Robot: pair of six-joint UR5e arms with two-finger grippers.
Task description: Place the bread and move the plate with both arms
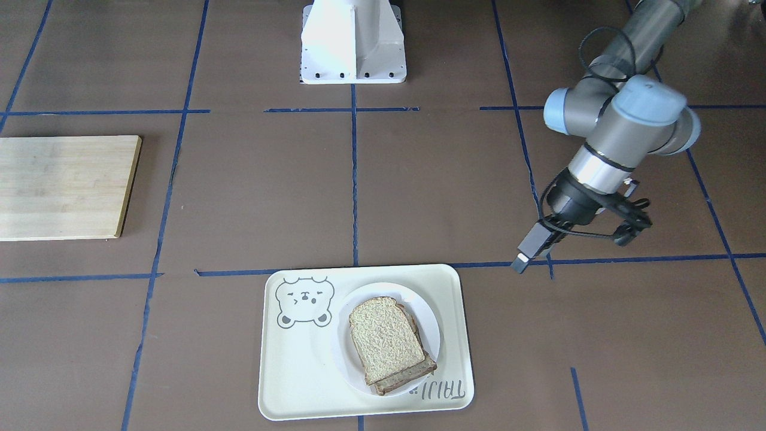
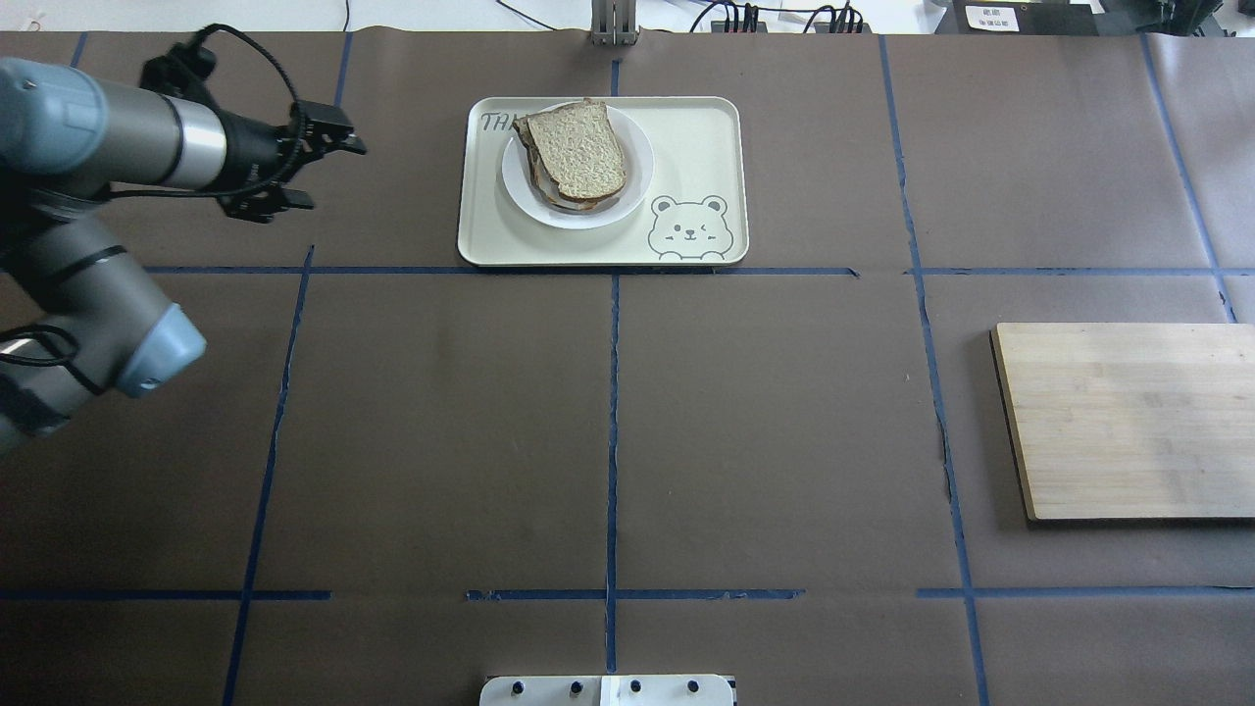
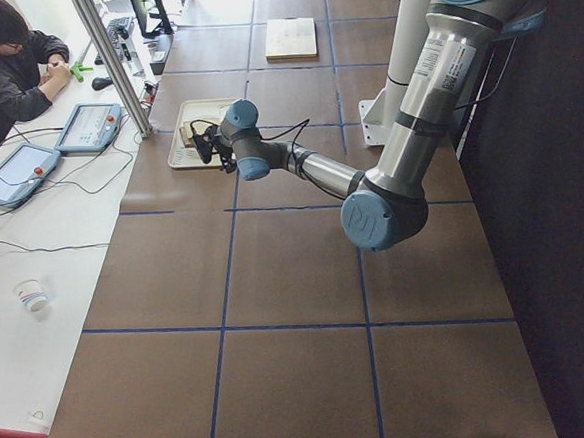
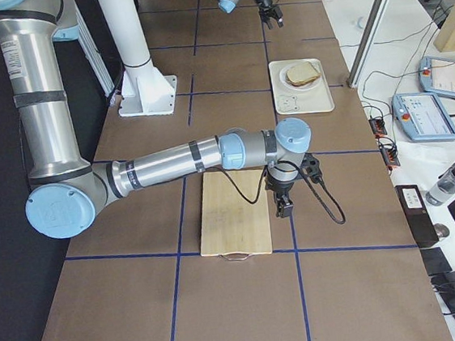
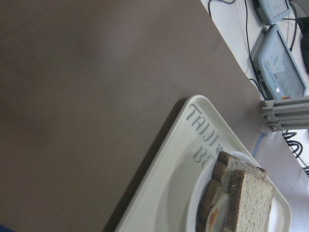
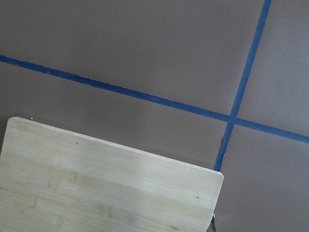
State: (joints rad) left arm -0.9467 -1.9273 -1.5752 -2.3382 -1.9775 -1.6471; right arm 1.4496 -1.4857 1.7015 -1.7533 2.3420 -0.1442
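The grainy bread (image 1: 383, 338) lies on top of a second, darker slice on the small white plate (image 1: 420, 302). The plate stands in the cream bear tray (image 1: 299, 371). The overhead view shows the bread (image 2: 580, 147), the plate (image 2: 640, 162) and the tray (image 2: 701, 147). My left gripper (image 1: 522, 261) hangs off the tray's side, clear of it, holds nothing, and its fingers show as one slim bar. The left wrist view shows the bread (image 5: 253, 198) and the tray corner (image 5: 164, 179). My right gripper (image 4: 283, 207) shows only in the exterior right view, at the cutting board's edge; it is open.
A bamboo cutting board (image 2: 1128, 422) lies on the robot's right side and also shows in the right wrist view (image 6: 96, 188). The white pedestal base (image 1: 353, 42) stands at the robot's side of the table. Blue tape lines cross the brown table cover. An operator sits beyond the table in the exterior left view.
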